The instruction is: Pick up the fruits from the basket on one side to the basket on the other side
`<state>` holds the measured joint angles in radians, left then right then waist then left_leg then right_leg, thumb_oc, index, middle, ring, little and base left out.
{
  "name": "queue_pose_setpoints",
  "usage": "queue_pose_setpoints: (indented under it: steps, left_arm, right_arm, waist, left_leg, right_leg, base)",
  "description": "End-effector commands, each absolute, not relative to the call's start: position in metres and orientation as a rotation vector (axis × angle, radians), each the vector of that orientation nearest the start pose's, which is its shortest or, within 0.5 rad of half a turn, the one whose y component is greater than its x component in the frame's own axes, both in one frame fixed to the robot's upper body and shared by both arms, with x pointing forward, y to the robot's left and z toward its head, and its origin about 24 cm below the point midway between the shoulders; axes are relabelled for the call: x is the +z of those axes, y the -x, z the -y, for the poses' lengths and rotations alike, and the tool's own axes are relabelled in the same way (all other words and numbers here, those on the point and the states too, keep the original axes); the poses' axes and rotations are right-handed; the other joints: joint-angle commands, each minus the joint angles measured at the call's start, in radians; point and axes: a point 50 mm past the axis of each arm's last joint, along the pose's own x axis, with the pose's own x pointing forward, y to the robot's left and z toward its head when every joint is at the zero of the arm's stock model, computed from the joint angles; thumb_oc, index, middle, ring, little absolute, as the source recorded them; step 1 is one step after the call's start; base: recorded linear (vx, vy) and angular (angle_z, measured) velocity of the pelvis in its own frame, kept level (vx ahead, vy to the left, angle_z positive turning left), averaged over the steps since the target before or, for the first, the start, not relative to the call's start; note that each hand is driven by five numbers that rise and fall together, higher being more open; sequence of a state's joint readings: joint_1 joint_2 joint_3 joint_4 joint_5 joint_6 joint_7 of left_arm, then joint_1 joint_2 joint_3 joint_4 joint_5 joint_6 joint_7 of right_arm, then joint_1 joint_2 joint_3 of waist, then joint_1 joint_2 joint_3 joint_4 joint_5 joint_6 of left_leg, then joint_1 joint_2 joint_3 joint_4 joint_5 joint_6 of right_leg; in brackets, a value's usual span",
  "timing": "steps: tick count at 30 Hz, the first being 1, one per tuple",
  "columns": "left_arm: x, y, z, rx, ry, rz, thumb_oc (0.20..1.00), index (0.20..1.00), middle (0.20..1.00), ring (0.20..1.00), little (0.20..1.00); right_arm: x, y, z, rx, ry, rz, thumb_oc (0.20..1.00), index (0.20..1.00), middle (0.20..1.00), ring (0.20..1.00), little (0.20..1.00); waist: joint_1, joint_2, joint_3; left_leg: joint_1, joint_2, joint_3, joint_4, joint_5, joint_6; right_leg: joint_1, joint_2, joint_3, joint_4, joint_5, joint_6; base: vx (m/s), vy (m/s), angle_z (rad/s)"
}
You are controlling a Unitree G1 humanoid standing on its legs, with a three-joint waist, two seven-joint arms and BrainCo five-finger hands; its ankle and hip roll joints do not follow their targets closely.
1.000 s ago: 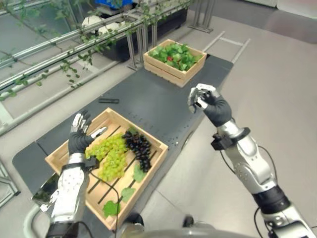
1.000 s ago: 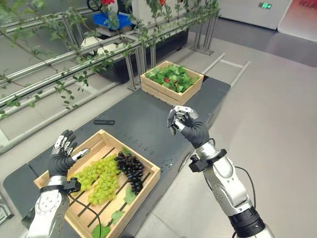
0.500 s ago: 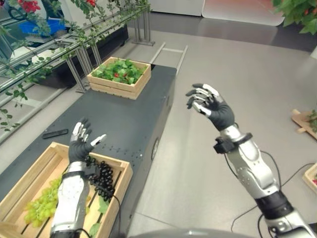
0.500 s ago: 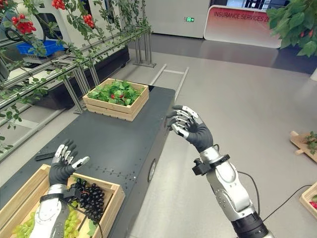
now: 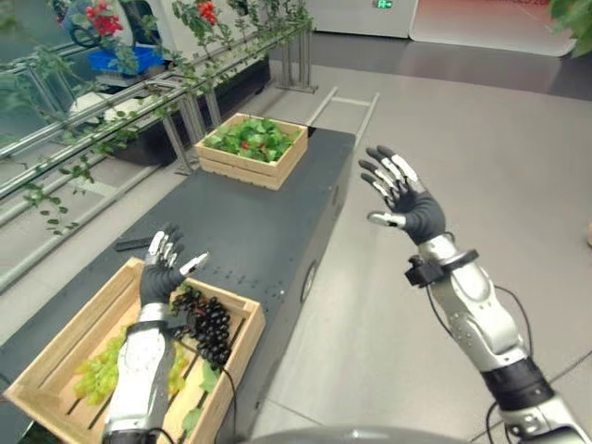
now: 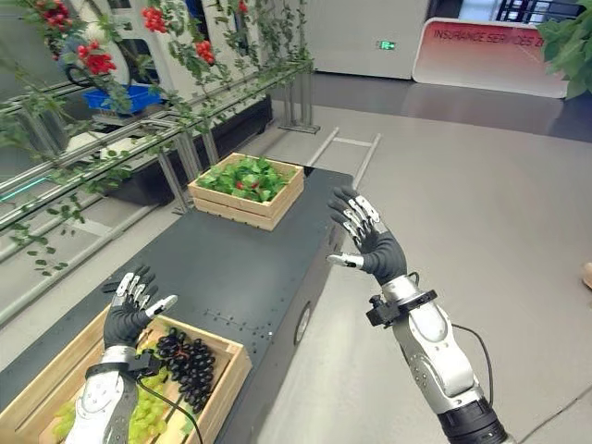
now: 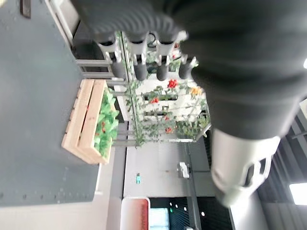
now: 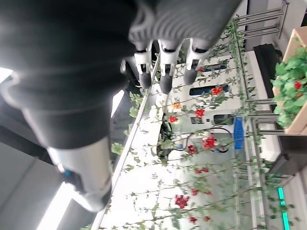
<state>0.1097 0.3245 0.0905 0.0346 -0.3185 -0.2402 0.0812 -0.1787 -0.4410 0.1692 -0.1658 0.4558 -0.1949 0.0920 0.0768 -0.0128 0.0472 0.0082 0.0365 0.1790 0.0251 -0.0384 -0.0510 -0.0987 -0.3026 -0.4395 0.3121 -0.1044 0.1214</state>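
Fingers spread and holding nothing, the left hand (image 5: 163,276) is hovering above the dark grapes (image 5: 210,326) lying beside green grapes (image 5: 100,370) in the near crate (image 5: 65,338). The right hand (image 5: 409,199) is likewise splaying empty over the floor. Advisably, grasp by the stem before carrying toward the far crate (image 5: 248,166).

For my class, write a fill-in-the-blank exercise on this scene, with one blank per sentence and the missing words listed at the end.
1. The left robot hand is raised above the near crate, which holds green and ____ grapes.
2. The right robot hand is open and holds ____.
3. The far crate is filled with green ____.

Missing words: black; nothing; leaves
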Motion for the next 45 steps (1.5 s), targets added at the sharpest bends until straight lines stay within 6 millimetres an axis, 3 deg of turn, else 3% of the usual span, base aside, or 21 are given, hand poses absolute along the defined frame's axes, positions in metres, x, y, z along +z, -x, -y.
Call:
queue_pose_setpoints:
  steps: [1, 2, 3, 5, 6, 8, 9, 10, 12, 13, 17, 19, 21, 22, 24, 25, 30, 35, 41, 42, 45]
  left_arm:
    - [0.093, -0.234, -0.255, 0.177, -0.189, 0.302, 1.000, 1.000, 1.000, 1.000, 1.000]
    - [0.094, -0.236, -0.252, 0.163, -0.210, 0.308, 1.000, 1.000, 1.000, 1.000, 1.000]
    - [0.096, -0.238, -0.249, 0.149, -0.227, 0.314, 1.000, 1.000, 1.000, 1.000, 1.000]
    - [0.097, -0.241, -0.244, 0.122, -0.231, 0.322, 1.000, 1.000, 1.000, 1.000, 1.000]
    - [0.097, -0.242, -0.242, 0.111, -0.220, 0.328, 1.000, 1.000, 1.000, 1.000, 1.000]
    - [0.100, -0.247, -0.240, 0.106, -0.216, 0.343, 1.000, 1.000, 1.000, 1.000, 1.000]
    - [0.102, -0.250, -0.238, 0.103, -0.221, 0.353, 1.000, 1.000, 1.000, 1.000, 1.000]
    - [0.103, -0.252, -0.234, 0.081, -0.223, 0.360, 1.000, 1.000, 1.000, 1.000, 1.000]
    - [0.106, -0.253, -0.228, 0.057, -0.239, 0.376, 1.000, 1.000, 1.000, 1.000, 1.000]
    - [0.107, -0.254, -0.225, 0.050, -0.237, 0.383, 1.000, 1.000, 1.000, 1.000, 1.000]
    - [0.110, -0.259, -0.218, 0.018, -0.255, 0.403, 1.000, 1.000, 1.000, 1.000, 1.000]
    - [0.116, -0.266, -0.210, 0.005, -0.285, 0.425, 1.000, 1.000, 1.000, 1.000, 1.000]
    - [0.121, -0.273, -0.202, -0.031, -0.305, 0.441, 1.000, 1.000, 1.000, 1.000, 1.000]
    - [0.125, -0.275, -0.201, -0.034, -0.364, 0.464, 1.000, 1.000, 1.000, 1.000, 1.000]
    - [0.130, -0.277, -0.200, -0.033, -0.413, 0.487, 1.000, 1.000, 1.000, 1.000, 1.000]
    - [0.148, -0.287, -0.195, -0.048, -0.607, 0.554, 1.000, 1.000, 1.000, 1.000, 1.000]
    - [0.189, -0.309, -0.179, -0.067, -0.944, 0.738, 1.000, 1.000, 1.000, 1.000, 1.000]
    - [0.222, -0.333, -0.146, -0.122, -1.243, 0.877, 1.000, 1.000, 1.000, 1.000, 1.000]
    - [0.225, -0.344, -0.118, -0.219, -1.407, 0.916, 1.000, 1.000, 1.000, 1.000, 1.000]
    - [0.222, -0.347, -0.105, -0.272, -1.478, 0.927, 1.000, 1.000, 1.000, 1.000, 1.000]
    - [0.216, -0.358, -0.094, -0.313, -1.570, 0.895, 1.000, 1.000, 1.000, 1.000, 1.000]
  right_arm:
    - [0.159, -0.267, 0.160, 0.289, 0.023, 0.574, 1.000, 1.000, 1.000, 1.000, 1.000]
    - [0.156, -0.267, 0.163, 0.269, 0.036, 0.568, 1.000, 1.000, 1.000, 1.000, 1.000]
    - [0.153, -0.266, 0.166, 0.254, 0.046, 0.557, 1.000, 1.000, 1.000, 1.000, 1.000]
    - [0.151, -0.263, 0.174, 0.222, 0.087, 0.554, 1.000, 1.000, 1.000, 1.000, 1.000]
    - [0.149, -0.261, 0.178, 0.201, 0.082, 0.555, 1.000, 1.000, 1.000, 1.000, 1.000]
    - [0.149, -0.259, 0.179, 0.193, 0.082, 0.558, 1.000, 1.000, 1.000, 1.000, 1.000]
    - [0.149, -0.257, 0.181, 0.185, 0.103, 0.562, 1.000, 1.000, 1.000, 1.000, 1.000]
    - [0.149, -0.256, 0.184, 0.170, 0.116, 0.561, 1.000, 1.000, 1.000, 1.000, 1.000]
    - [0.149, -0.254, 0.186, 0.158, 0.110, 0.567, 1.000, 1.000, 1.000, 1.000, 1.000]
    - [0.149, -0.256, 0.187, 0.155, 0.099, 0.566, 1.000, 1.000, 1.000, 1.000, 1.000]
    - [0.143, -0.254, 0.192, 0.139, 0.087, 0.546, 1.000, 1.000, 1.000, 1.000, 1.000]
    - [0.144, -0.247, 0.205, 0.098, 0.085, 0.553, 1.000, 1.000, 1.000, 1.000, 1.000]
    - [0.146, -0.246, 0.206, 0.077, 0.091, 0.566, 1.000, 1.000, 1.000, 1.000, 1.000]
    - [0.145, -0.246, 0.205, 0.078, 0.088, 0.561, 1.000, 1.000, 1.000, 1.000, 1.000]
    - [0.146, -0.246, 0.204, 0.084, 0.085, 0.566, 1.000, 1.000, 1.000, 1.000, 1.000]
    - [0.150, -0.246, 0.204, 0.084, 0.097, 0.588, 1.000, 1.000, 1.000, 1.000, 1.000]
    - [0.162, -0.249, 0.194, 0.114, 0.101, 0.649, 1.000, 1.000, 1.000, 1.000, 1.000]
    - [0.174, -0.250, 0.192, 0.126, 0.114, 0.705, 1.000, 1.000, 1.000, 1.000, 1.000]
    - [0.182, -0.251, 0.196, 0.093, 0.111, 0.745, 1.000, 1.000, 1.000, 1.000, 1.000]
    - [0.186, -0.251, 0.196, 0.082, 0.107, 0.769, 1.000, 1.000, 1.000, 1.000, 1.000]
    - [0.190, -0.250, 0.199, 0.062, 0.102, 0.791, 1.000, 1.000, 1.000, 1.000, 1.000]
  waist:
    - [0.033, -0.038, 0.044]
    - [0.022, -0.027, 0.057]
    - [0.002, -0.019, 0.066]
    - [-0.028, -0.008, 0.072]
    - [-0.039, -0.008, 0.087]
    - [-0.056, -0.011, 0.105]
    - [-0.067, -0.011, 0.113]
    - [-0.067, -0.019, 0.117]
    - [-0.030, -0.033, 0.116]
    - [-0.034, -0.029, 0.115]
    - [-0.042, -0.021, 0.109]
    - [-0.096, -0.010, 0.131]
    - [-0.124, -0.003, 0.138]
    - [-0.127, 0.004, 0.140]
    - [-0.127, 0.002, 0.145]
    - [-0.134, 0.001, 0.163]
    - [-0.149, 0.006, 0.226]
    - [-0.164, 0.018, 0.297]
    - [-0.188, 0.040, 0.346]
    - [-0.202, 0.052, 0.366]
    - [-0.212, 0.069, 0.393]
  left_leg:
    - [-0.003, -0.075, -0.054, 0.006, -0.034, 0.113]
    - [-0.003, -0.071, -0.085, 0.013, -0.033, 0.113]
    - [0.001, -0.069, -0.124, 0.014, -0.025, 0.107]
    - [-0.002, -0.082, -0.217, 0.011, -0.012, 0.090]
    - [0.002, -0.103, -0.279, 0.012, -0.014, 0.083]
    - [0.000, -0.126, -0.358, -0.008, -0.003, 0.085]
    - [0.005, -0.139, -0.410, -0.015, -0.002, 0.086]
    - [-0.001, -0.155, -0.447, -0.012, 0.003, 0.078]
    - [-0.020, -0.165, -0.467, -0.006, 0.000, 0.063]
    - [-0.033, -0.158, -0.478, 0.001, -0.002, 0.057]
    - [-0.070, -0.138, -0.487, 0.055, -0.015, 0.026]
    - [-0.136, -0.043, -0.271, 0.123, -0.019, 0.003]
    - [-0.138, 0.050, -0.110, 0.116, -0.008, -0.008]
    - [-0.136, 0.055, -0.108, 0.094, 0.000, -0.014]
    - [-0.141, 0.048, -0.124, 0.076, 0.010, -0.013]
    - [-0.162, 0.043, -0.125, 0.057, 0.022, -0.010]
    - [-0.211, 0.034, -0.109, 0.062, 0.039, -0.002]
    - [-0.266, 0.030, -0.101, 0.092, 0.045, -0.002]
    - [-0.300, 0.026, -0.085, 0.112, 0.045, -0.004]
    - [-0.313, 0.024, -0.077, 0.118, 0.045, -0.004]
    - [-0.338, 0.023, -0.067, 0.129, 0.046, -0.005]
  right_leg:
    - [0.037, -0.073, 0.125, 0.174, 0.258, 0.073]
    - [0.000, -0.038, 0.161, 0.203, 0.231, 0.061]
    - [-0.035, 0.050, 0.231, 0.187, 0.146, 0.041]
    - [-0.084, 0.175, 0.319, 0.079, 0.037, 0.002]
    - [-0.119, 0.211, 0.383, -0.001, 0.035, -0.006]
    - [-0.143, 0.238, 0.458, -0.128, 0.083, -0.003]
    - [-0.173, 0.276, 0.539, -0.141, 0.095, 0.002]
    - [-0.178, 0.278, 0.561, -0.131, 0.107, 0.010]
    - [-0.132, 0.230, 0.481, -0.166, 0.116, -0.003]
    - [-0.114, 0.220, 0.450, -0.178, 0.113, -0.009]
    - [-0.064, 0.231, 0.408, -0.212, 0.105, -0.024]
    - [-0.015, 0.201, 0.312, -0.235, 0.090, -0.021]
    - [-0.001, 0.190, 0.262, -0.241, 0.083, -0.018]
    - [-0.002, 0.196, 0.255, -0.241, 0.081, -0.019]
    - [-0.008, 0.197, 0.260, -0.240, 0.083, -0.019]
    - [-0.032, 0.191, 0.261, -0.225, 0.076, -0.018]
    - [-0.134, 0.175, 0.290, -0.169, 0.085, -0.020]
    - [-0.194, 0.164, 0.310, -0.148, 0.098, -0.012]
    - [-0.238, 0.160, 0.322, -0.143, 0.111, -0.004]
    - [-0.259, 0.160, 0.331, -0.136, 0.113, 0.000]
    - [-0.289, 0.158, 0.343, -0.123, 0.111, 0.001]
  base:
    - [0.05, 0.156, 0.95]
    - [0.06, 0.068, 0.79]
    - [0.07, 0.006, 1.40]
    - [0.17, -0.058, 1.71]
    - [0.18, -0.087, 1.61]
    - [0.13, -0.089, 1.47]
    - [0.12, -0.103, 1.84]
    - [0.12, -0.132, 2.31]
    - [0.04, -0.212, 2.14]
    - [0.04, -0.248, 1.67]
    - [0.09, -0.200, 1.05]
    - [-0.06, -0.086, 0.74]
    - [-0.04, 0.001, 1.71]
    - [-0.01, -0.004, 1.43]
    - [-0.04, 0.018, 0.10]
    - [-0.09, 0.050, -0.11]
    - [-0.12, 0.086, 0.03]
    - [-0.08, 0.047, -0.09]
    - [-0.05, 0.036, -0.09]
    - [-0.06, 0.024, -0.16]
    - [-0.05, 0.014, -0.13]
